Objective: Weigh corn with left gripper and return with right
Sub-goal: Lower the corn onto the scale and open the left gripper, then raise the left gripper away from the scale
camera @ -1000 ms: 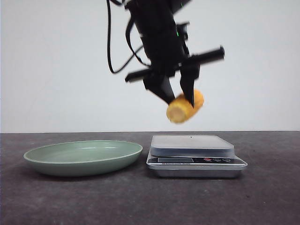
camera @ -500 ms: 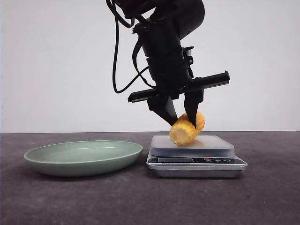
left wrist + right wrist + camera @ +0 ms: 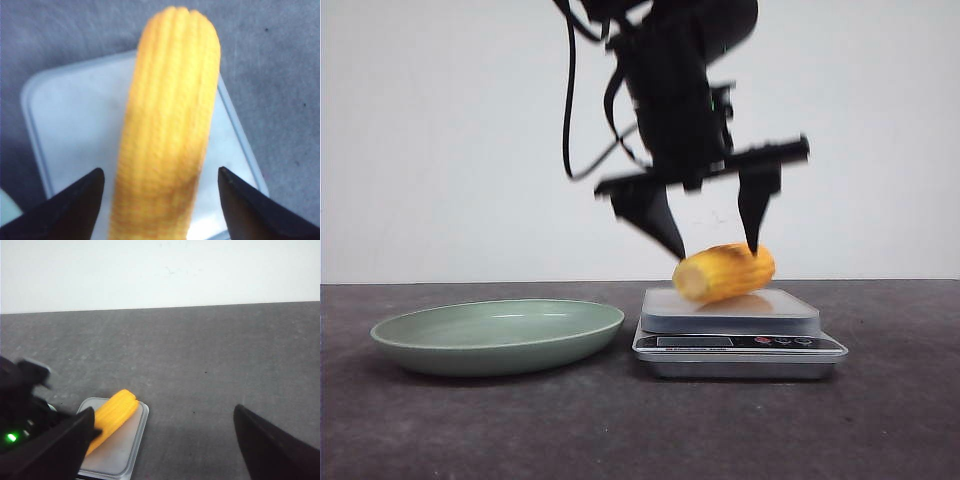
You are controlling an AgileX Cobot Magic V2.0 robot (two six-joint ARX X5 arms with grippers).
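Corn lies on its side on the scale platform, centre-right of the front frame, pale cut end toward the left, long axis slightly tilted up to the right. Left gripper hangs right above it, fingers spread wide and released: left fingertip sits just above the cut end, right fingertip comes down at the top of the cob's far end, touching or nearly so, can't tell which. Arm is motion-blurred in the front view.

Left wrist view: corn runs up the middle of the frame over the white scale plate, clear gap between the cob and each finger at the bottom corners.

Right wrist view: right gripper spread open, nothing between the fingers; corn and scale show lower left of that frame, well apart from it, on the dark grey table.

Green plate sits lower left in the front view, just beside the scale, not touching
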